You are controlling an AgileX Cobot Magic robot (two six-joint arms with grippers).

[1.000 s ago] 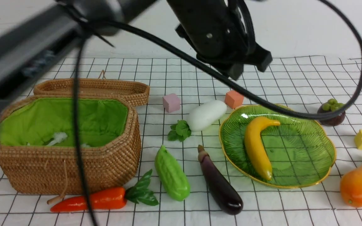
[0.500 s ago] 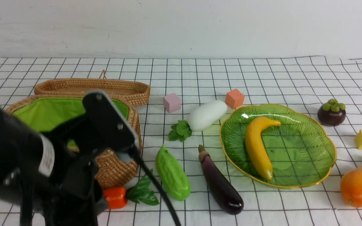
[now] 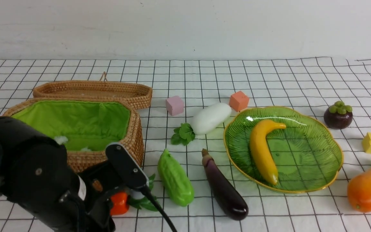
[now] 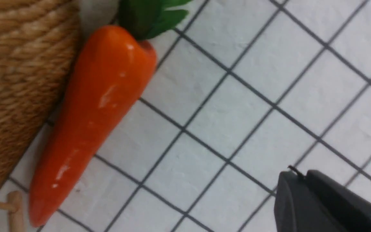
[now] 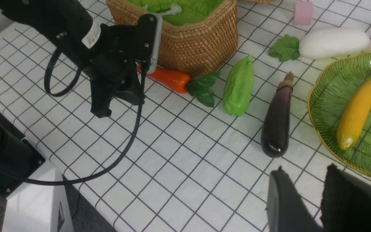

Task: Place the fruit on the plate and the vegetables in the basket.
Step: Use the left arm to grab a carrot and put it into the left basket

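Since the carrot [image 4: 92, 112] belongs in the basket [image 4: 11, 80] beside it, the left gripper [image 5: 101, 111] hangs near, shut, the right gripper [image 5: 304, 174] slightly parted.

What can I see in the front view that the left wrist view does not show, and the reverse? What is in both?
Only the front view: the plate with the banana on it, the mangosteen, the mango, the eggplant, the gourd, the radish, and the green lining of the basket. Only the left wrist view: the whole carrot down to its tip, lying beside the basket wall; in the front view the left arm hides most of it. Both: the carrot, the woven basket, the checked cloth.
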